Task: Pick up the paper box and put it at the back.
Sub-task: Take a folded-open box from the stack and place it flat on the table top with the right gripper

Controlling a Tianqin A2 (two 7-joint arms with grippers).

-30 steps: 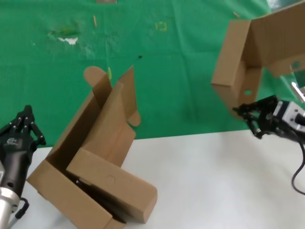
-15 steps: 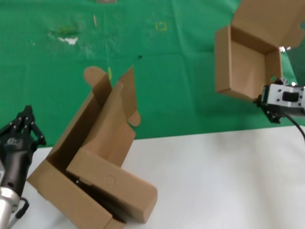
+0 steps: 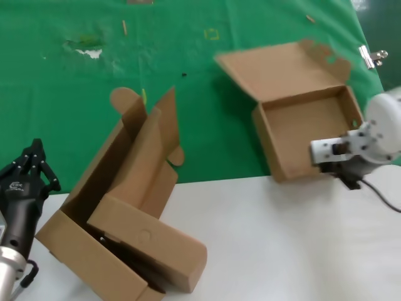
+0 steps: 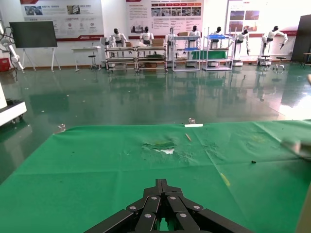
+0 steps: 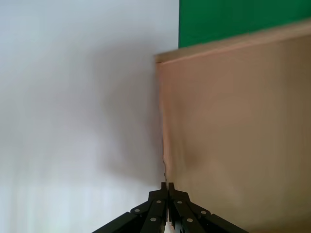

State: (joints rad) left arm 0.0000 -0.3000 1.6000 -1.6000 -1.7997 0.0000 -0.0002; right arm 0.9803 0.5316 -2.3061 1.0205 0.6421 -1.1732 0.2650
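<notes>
The paper box lies open on the green cloth at the right, its lid folded back and away from me. My right gripper is at the box's near wall, shut on its thin edge. In the right wrist view the brown wall runs straight into the closed tips of my right gripper. My left gripper is parked at the front left, shut and empty; it also shows in the left wrist view.
A larger deep carton with tall flaps lies tilted at the front left, with a closed brown box with a round dimple against it. A metal clip sits at the cloth's right edge. The white tabletop spans the front.
My right gripper has swung the paper box down from the air, turning it from tilted on edge to lying flat and open on the green cloth. The left arm has not moved.
</notes>
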